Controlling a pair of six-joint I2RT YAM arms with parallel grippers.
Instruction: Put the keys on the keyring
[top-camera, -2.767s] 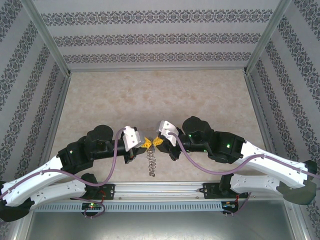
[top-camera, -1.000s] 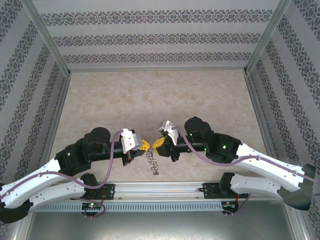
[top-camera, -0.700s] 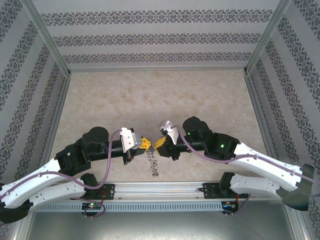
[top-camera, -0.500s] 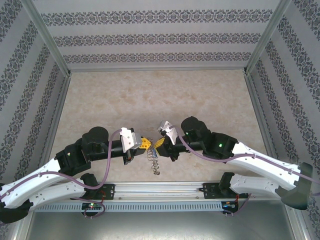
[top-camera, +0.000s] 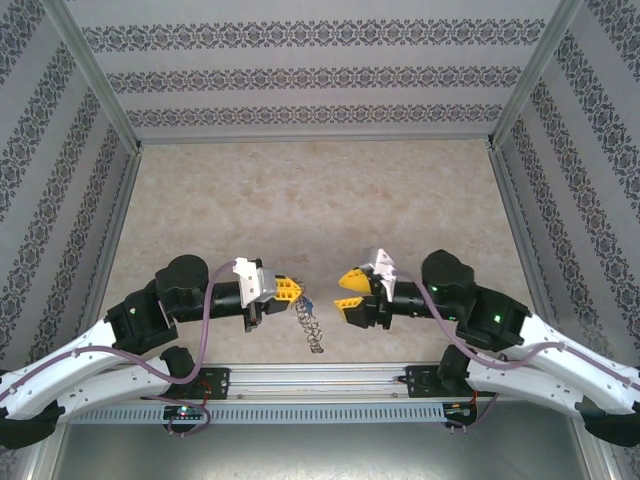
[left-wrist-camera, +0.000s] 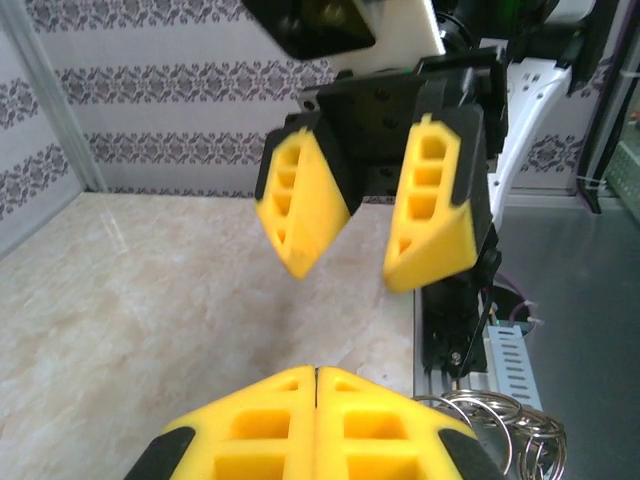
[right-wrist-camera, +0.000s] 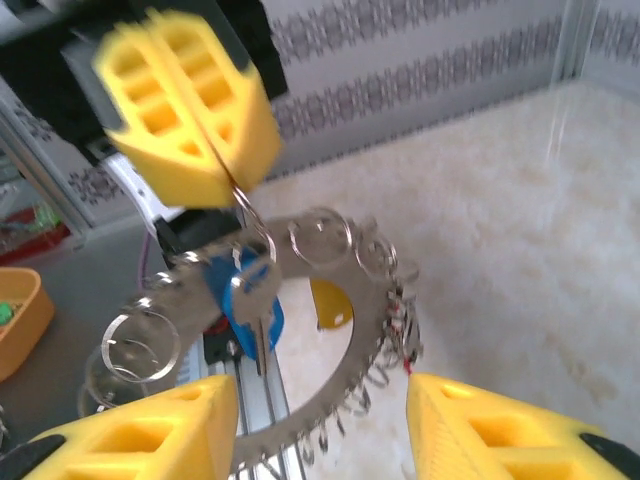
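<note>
1. The keyring (top-camera: 309, 328) is hanging in the air well above the counter (top-camera: 300, 190), near its front edge and between the two arms. Being held off the surface is leaving its loops free on every side.
2. The left tool (top-camera: 293, 290) is clamping fully shut on one small wire loop at the ring's rim. The flat ring is therefore dangling below it, facing the other arm, which suits presenting the loops for threading.
3. The right tool (top-camera: 343, 291) is standing roughly half open and gripping nothing. It is sitting apart from the ring, with its fingers pointing towards the left one.
4. A blue-capped key (right-wrist-camera: 252, 300) is hanging from a loop close under the left tool's pinch, so that key is looking done.
5. A yellow shape (right-wrist-camera: 328, 300) is showing through the ring's hole. It is probably another key's cap, but the blur is hiding whether it is sitting on a loop.
</note>
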